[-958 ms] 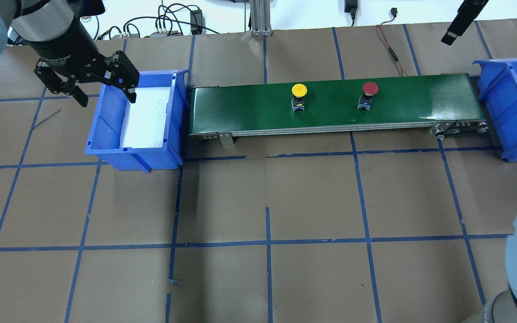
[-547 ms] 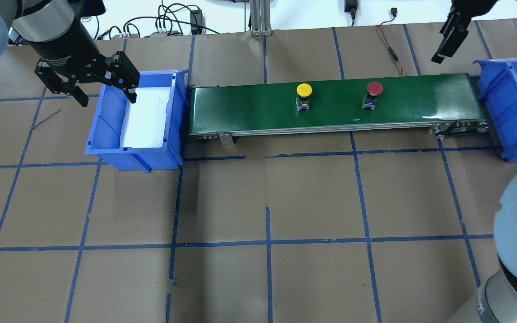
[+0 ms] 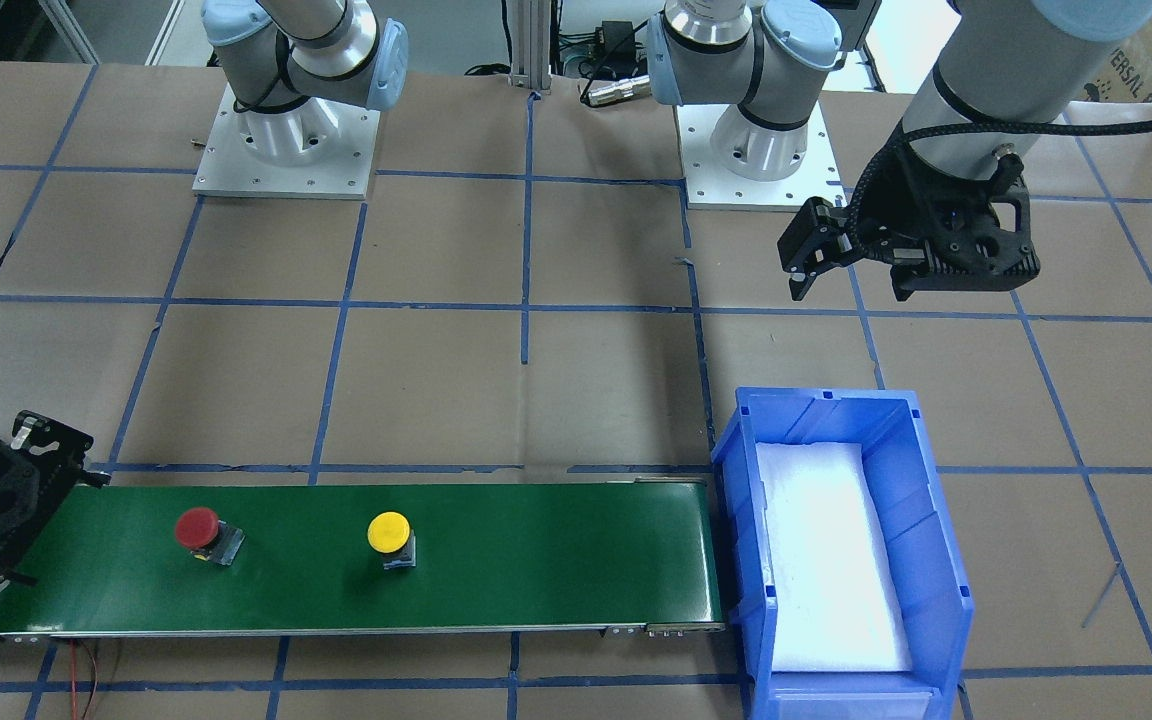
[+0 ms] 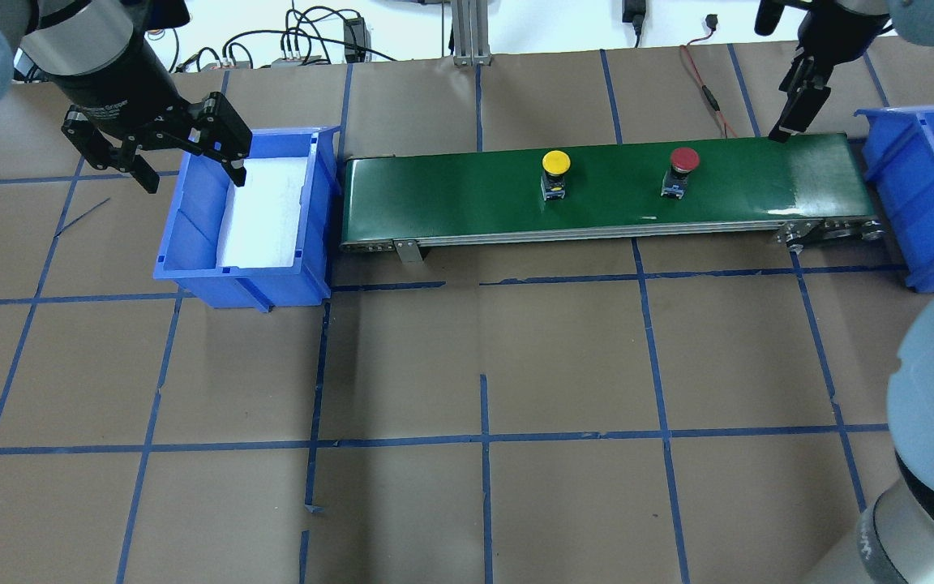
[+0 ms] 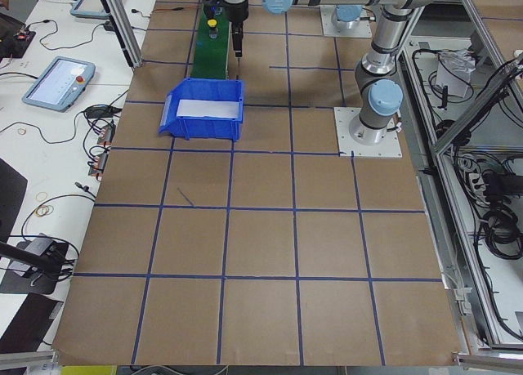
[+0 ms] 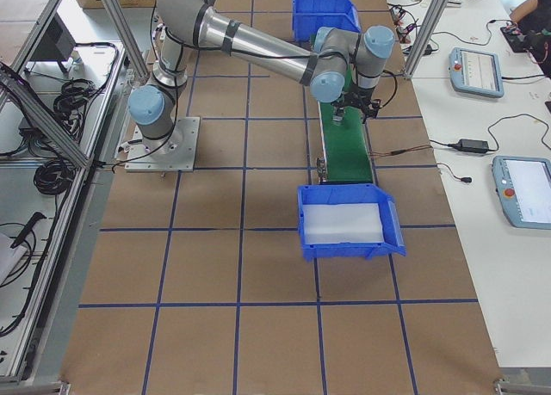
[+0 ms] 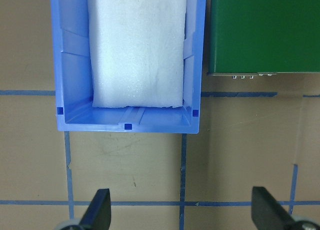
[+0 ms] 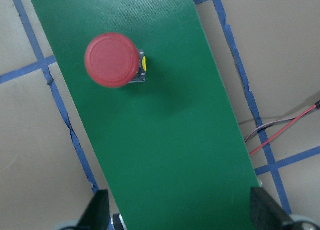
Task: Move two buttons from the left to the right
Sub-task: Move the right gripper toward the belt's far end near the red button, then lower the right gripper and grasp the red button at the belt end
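Going by the overhead view: closest in, it's just brown paper [image 4: 467, 365] criss-crossed with blue tape [image 4: 485, 439]. Further out at 10 o'clock, the left gripper [image 7: 181, 200] hangs over bare paper on the robot's side of the left blue bin [image 4: 191, 211]. It isn't touching the bin, and its jaws are spread wide, holding nothing. That bin has a white foam pad [image 4: 264, 211] in it.

From the bin's 3 o'clock side, the green conveyor belt [image 4: 451, 195] runs across to a second blue bin [image 4: 897, 178] between 2 and 3 o'clock. Both buttons stand upright on the belt, well apart. The yellow button [image 4: 556, 162] is at about 1 o'clock, and the red button [image 4: 684, 159] is at 3 o'clock from it.

The right gripper [image 8: 180, 200] hovers above the belt's right end, past the red one and clear of it. Its jaws are released too, and empty. Black cables [image 4: 313, 32] lie at the far edge, around 11 o'clock.
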You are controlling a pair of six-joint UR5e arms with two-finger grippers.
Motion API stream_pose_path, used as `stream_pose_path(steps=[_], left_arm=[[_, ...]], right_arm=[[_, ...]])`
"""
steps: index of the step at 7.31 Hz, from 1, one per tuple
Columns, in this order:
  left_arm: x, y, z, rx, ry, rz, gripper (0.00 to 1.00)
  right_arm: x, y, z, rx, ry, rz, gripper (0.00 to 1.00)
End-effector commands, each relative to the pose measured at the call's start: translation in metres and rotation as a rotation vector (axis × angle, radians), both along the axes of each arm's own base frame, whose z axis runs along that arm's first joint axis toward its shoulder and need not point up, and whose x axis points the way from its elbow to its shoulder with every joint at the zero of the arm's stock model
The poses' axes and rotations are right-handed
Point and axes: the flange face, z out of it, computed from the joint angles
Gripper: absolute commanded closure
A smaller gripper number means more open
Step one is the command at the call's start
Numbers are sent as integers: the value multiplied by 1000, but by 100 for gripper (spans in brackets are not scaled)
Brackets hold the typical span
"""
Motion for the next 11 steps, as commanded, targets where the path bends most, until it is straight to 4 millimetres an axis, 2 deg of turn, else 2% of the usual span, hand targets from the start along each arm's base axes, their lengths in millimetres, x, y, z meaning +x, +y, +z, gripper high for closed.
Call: stream_pose_path(steps=[1,2,4,7,9,11], left_arm=[[0,0,1,-2,0,1,0],[0,0,1,-2,0,1,0],[0,0,0,-3,0,1,0],[0,-1,0,-8,-1,-1,0],[0,-2,-1,-11,1,-1,0],[0,-2,-1,-9,1,-1,0]], right_arm=[[-5,6,-18,8,59,85,0],[-8,7,-23,-10,91,164,0],[1,25,-49,-11,43,153,0],[5,41,-59,18,28,158,0],[5,42,-59,6,30,156,0],[3,33,-49,-32,42,145,0]])
